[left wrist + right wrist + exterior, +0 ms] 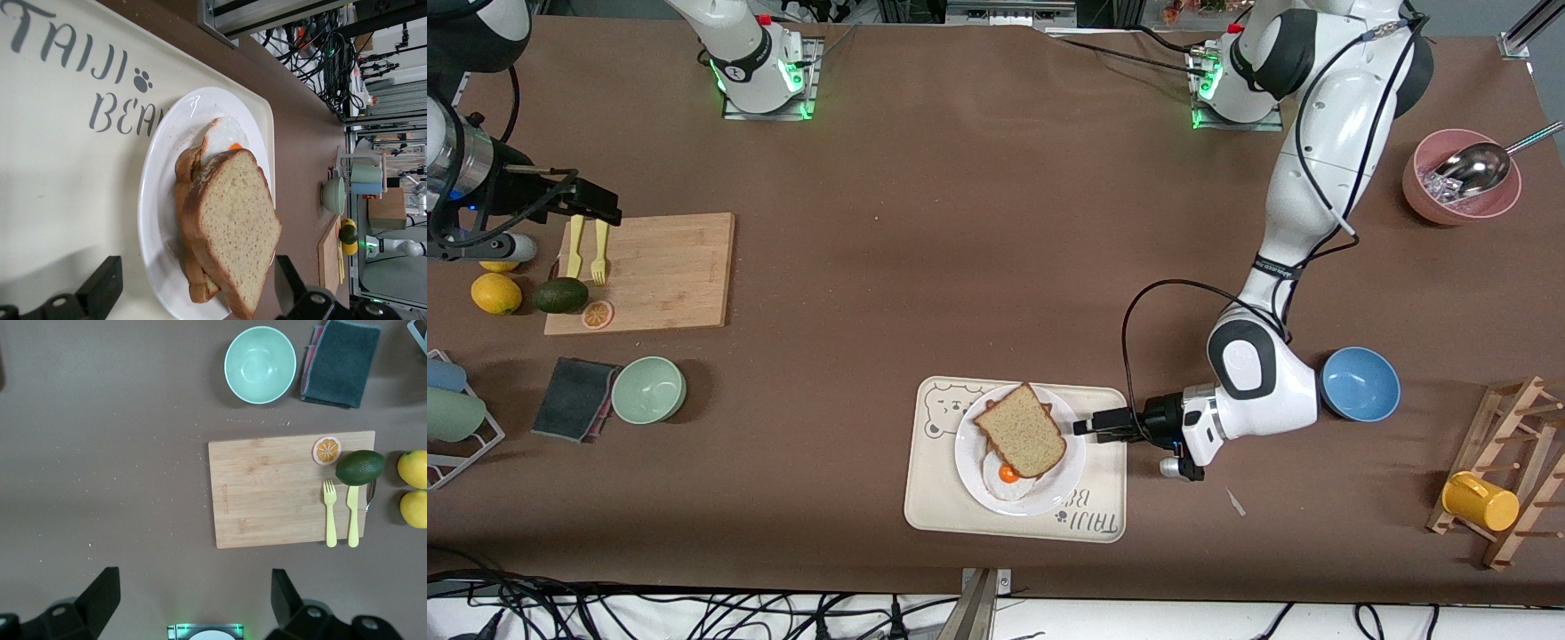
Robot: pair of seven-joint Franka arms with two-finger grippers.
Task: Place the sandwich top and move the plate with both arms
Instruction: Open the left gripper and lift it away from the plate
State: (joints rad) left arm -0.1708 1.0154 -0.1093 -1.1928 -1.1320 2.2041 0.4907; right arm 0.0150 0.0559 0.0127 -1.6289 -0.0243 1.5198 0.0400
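White plate on cream bear-printed tray, nearer the front camera than most other things on the brown counter. Sandwich top lying flat on the stack on the plate, tilted slightly off the lower bread slice, with fried egg showing at the stack's camera-side edge. Left end effector low beside the plate rim on the left arm's side, fingers spread wide above the plate edge, nothing pinched, no contact with bread. Blue bowl just past the left arm's wrist, toward that arm's end of the counter. Pink bowl with metal scoop farther from the front camera at the same end; wooden rack holding yellow cup nearer. Right end effector waiting in the air over the edge of the wooden cutting board, fingers spread, holding nothing. On the board: yellow fork, yellow knife, orange slice, avocado. Two lemons beside the board. Green bowl and dark cloth nearer the front camera than the board.
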